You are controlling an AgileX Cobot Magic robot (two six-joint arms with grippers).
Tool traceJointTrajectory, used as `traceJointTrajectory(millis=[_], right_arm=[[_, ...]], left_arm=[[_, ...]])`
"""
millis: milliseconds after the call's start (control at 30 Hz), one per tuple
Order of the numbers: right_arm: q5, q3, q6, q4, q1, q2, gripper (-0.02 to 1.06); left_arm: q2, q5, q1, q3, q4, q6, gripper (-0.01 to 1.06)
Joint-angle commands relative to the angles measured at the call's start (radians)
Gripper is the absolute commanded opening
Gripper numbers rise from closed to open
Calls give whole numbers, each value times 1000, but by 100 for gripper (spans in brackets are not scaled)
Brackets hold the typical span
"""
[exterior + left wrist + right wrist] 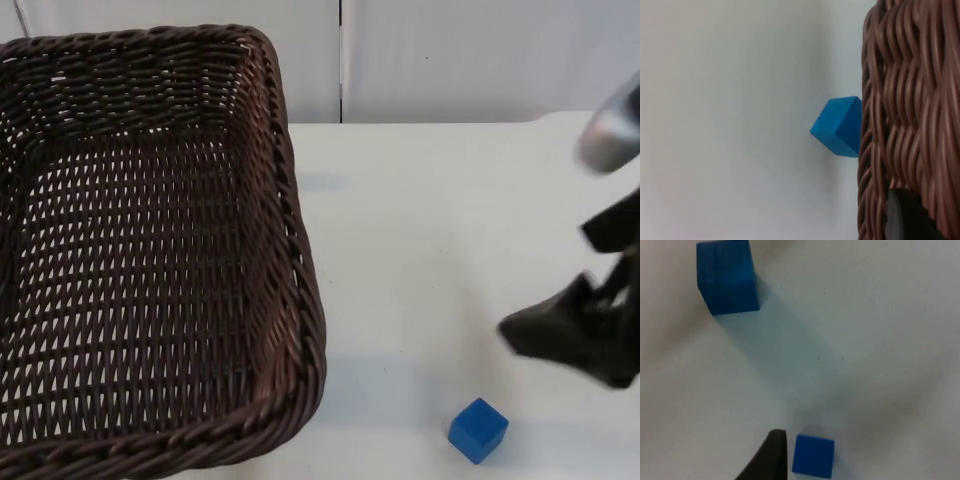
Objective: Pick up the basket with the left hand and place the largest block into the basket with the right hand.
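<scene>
Basket point(296, 262) point(910, 100) is up off the white table point(420, 250), a dark brown wicker one, filling the left side of the top view with its inside facing the camera. The left gripper point(905, 220) is pinching the basket's woven rim, with a black fingertip pressed right against the wicker.

The right gripper point(570, 335) hangs over the right side of the table, well apart from the basket. Whether it's spread or closed honestly can't be told from these shots.

In the right wrist view there are two blue cubes on the table: the bigger block point(727, 277) sits further off, and the smaller block point(812, 455) is just beside the right gripper's black tip. Neither one is held.

The top view has a single blue block point(478, 430) on the table near the front edge, between the basket's corner and the right gripper, touching neither. Which of the two cubes that is, can't say. The left wrist view has a blue block too point(837, 127), partly tucked behind the basket's rim.

A grey wall point(450, 60) runs along the back of the table.
</scene>
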Motion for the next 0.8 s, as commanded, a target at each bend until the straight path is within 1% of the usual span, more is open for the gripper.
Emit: traceJointTrajectory(millis=[0, 67, 100, 233, 267, 367, 433, 533, 767], right_arm=[[-70, -19, -8, 10, 54, 56, 105], [-65, -61, -11, 10, 90, 125, 105], [-65, -61, -11, 10, 90, 125, 105], [-65, -150, -21, 8, 118, 277, 105], [-65, -150, -21, 8, 118, 277, 105], [-86, -205, -99, 8, 127, 391, 105], [-91, -216, -117, 8, 127, 420, 105], [-96, -258, -197, 8, 127, 494, 105], [-93, -319, -261, 10, 127, 587, 105]], left_arm=[[-10, -2, 5, -1, -20, -5, 6], [-10, -3, 5, -1, -18, -5, 6], [-10, -3, 5, -1, -18, -5, 6], [-10, -4, 5, -1, -18, -5, 6], [-10, -4, 5, -1, -18, -5, 6], [-10, -4, 5, -1, -16, -5, 6], [-10, -4, 5, -1, -16, -5, 6], [-10, -12, 5, -1, -12, -5, 6], [-10, -14, 5, -1, -8, -5, 6]])
